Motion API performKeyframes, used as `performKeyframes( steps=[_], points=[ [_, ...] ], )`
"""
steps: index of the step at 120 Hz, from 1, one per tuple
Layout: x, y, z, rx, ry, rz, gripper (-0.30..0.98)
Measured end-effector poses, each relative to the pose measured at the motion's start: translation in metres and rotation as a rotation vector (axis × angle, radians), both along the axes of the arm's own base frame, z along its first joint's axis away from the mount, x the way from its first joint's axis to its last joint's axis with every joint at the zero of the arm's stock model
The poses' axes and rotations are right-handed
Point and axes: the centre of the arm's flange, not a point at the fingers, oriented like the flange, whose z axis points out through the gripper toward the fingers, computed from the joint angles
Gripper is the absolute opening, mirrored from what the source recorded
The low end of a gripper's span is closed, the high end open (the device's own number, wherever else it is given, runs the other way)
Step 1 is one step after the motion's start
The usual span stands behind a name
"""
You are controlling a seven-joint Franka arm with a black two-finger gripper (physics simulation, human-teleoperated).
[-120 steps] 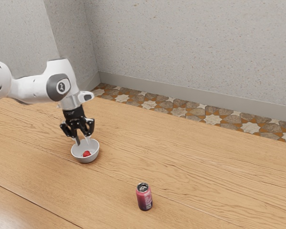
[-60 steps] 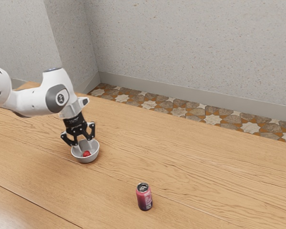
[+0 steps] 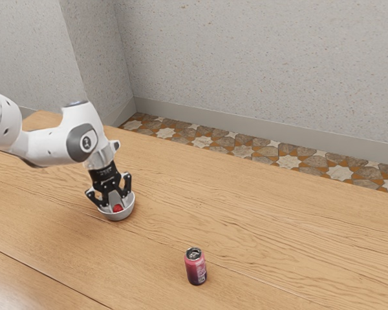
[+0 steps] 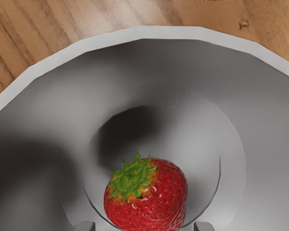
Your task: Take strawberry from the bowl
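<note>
- Bowl (image 3: 118,216), pale gray, upright on the wooden table (image 3: 258,226); one red berry (image 4: 166,202) lies in its bottom.
- Berry's green cap (image 4: 131,179) faces up toward the hand, tipped toward one fingertip; the pointed end is hidden, but the long axis seems to slant across the line between the fingertips.
- Gripper (image 3: 115,202) reaches down into the bowl, fingers spread, one on each side of the berry, gaps between.
- Compared with half a second ago, the gripper is lower; bowl, berry and pink can (image 3: 195,268) have not moved.
</note>
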Motion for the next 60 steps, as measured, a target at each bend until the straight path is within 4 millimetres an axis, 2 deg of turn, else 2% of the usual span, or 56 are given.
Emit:
performKeyframes(
  steps=[60],
  points=[
    [0.0056, 0.0096, -0.0089, 0.003, 0.02, 0.106, 0.23]
  ],
)
